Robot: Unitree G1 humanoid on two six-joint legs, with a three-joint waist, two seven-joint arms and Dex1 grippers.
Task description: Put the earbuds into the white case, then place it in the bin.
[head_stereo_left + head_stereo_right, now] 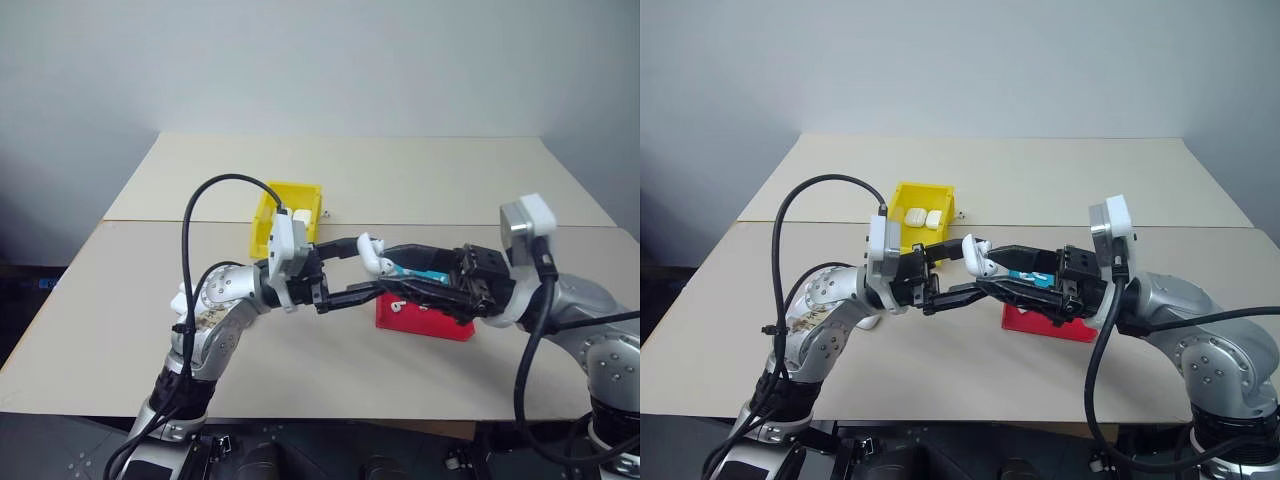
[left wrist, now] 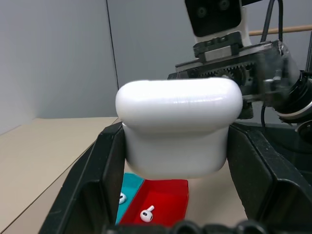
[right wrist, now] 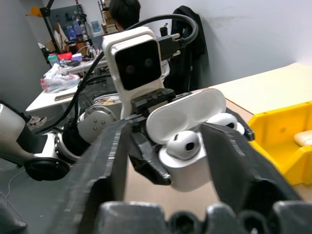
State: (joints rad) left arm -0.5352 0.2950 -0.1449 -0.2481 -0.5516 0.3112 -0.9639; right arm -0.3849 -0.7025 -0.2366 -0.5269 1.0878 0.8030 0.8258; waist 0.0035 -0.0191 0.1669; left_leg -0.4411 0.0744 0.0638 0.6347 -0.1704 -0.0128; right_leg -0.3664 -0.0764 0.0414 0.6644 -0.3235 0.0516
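My left gripper (image 2: pixel 175 136) is shut on the white case (image 2: pixel 178 129), holding it in the air in front of me. The case's lid stands open in the right wrist view, with two earbuds (image 3: pixel 183 145) seated in it. My right gripper (image 3: pixel 168 131) faces the case from the other side, open, its fingers (image 3: pixel 112 156) spread on either side of the case. More earbuds (image 2: pixel 146 213) lie on the trays below. The yellow bin (image 1: pixel 902 200) stands on the table behind the left gripper and holds two white cases (image 1: pixel 923 216).
A red tray (image 1: pixel 1040 325) and a teal tray (image 1: pixel 1030 275) lie on the table under the right gripper. The tan table (image 1: pixel 400 170) stretches away behind the bin. In the right wrist view a person (image 3: pixel 124 12) sits at a cluttered desk in the background.
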